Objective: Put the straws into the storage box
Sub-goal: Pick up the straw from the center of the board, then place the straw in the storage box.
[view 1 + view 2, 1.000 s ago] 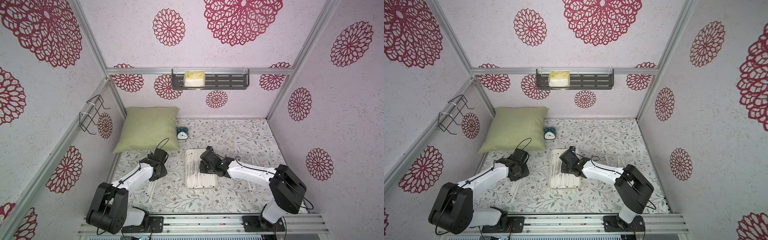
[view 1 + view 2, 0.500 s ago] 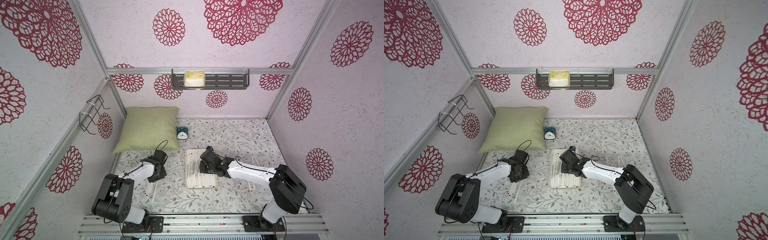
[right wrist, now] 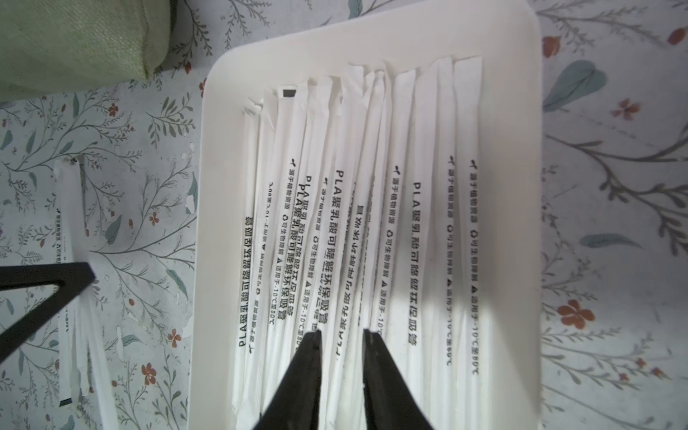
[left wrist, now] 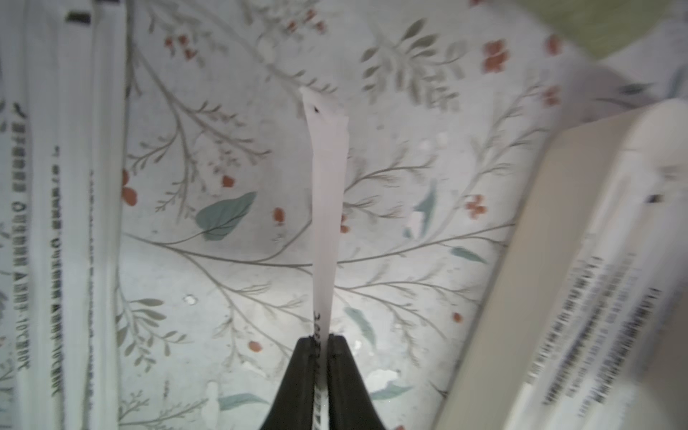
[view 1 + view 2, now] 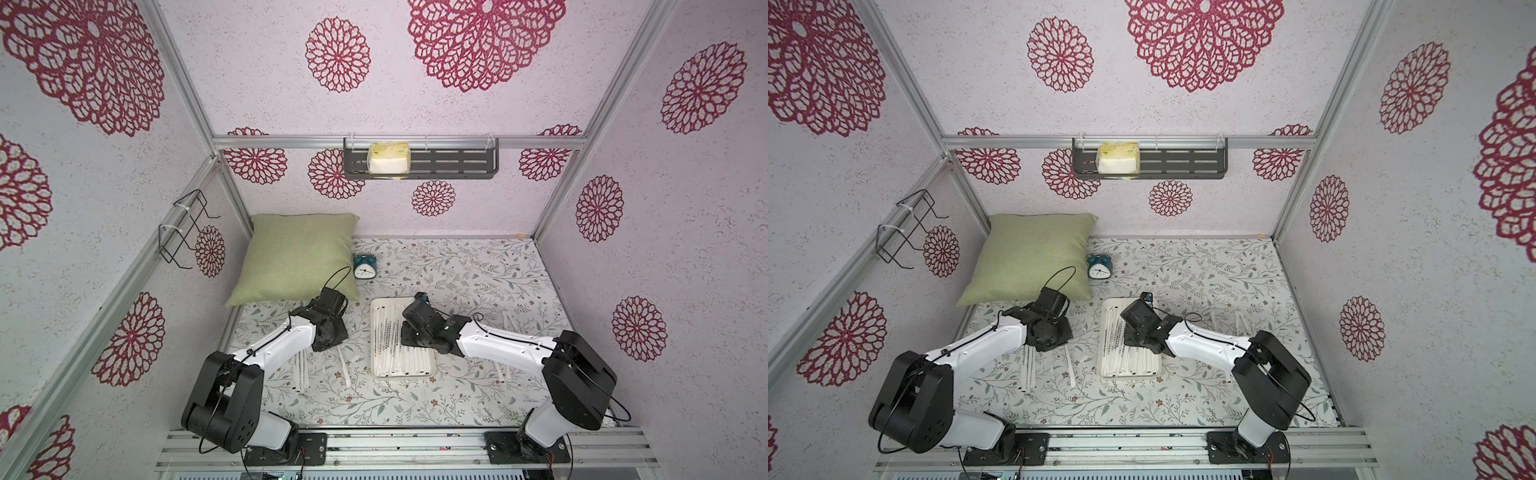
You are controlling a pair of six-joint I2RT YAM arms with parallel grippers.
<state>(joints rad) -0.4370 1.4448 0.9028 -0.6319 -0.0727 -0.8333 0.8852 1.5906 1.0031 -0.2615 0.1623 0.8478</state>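
Since a second ago the left arm [image 5: 282,345] has drawn its elbow back towards its base and its jaws have come together, while the right arm [image 5: 507,349] sits where it was.

A floral-patterned table [image 5: 457,270] fills the floor of the booth, with a green pillow [image 5: 295,257] in its far left corner. The storage box [image 5: 405,375] lies near the middle of the table, between the two arms, in both top views [image 5: 1129,374]. Many straws [image 3: 402,223] lie in it lengthwise, side by side and partly overlapping.

The left gripper [image 4: 322,340] is low over the table just left of the box. Its jaws are pinched tight on a single straw [image 4: 327,223], which juts out beyond the fingertips above the cloth. The box's rim [image 4: 540,242] shows close beside it.

The right gripper [image 3: 342,335] hangs over the box with its jaws a little apart. Packed straws show through the gap. It grips nothing that can be made out, and whether its tips touch them cannot be told.

A small blue alarm clock [image 5: 365,269] stands beside the pillow's near corner. Loose straws lie on the table left of the box [image 5: 300,370], and a few more lie right of it [image 5: 500,370].
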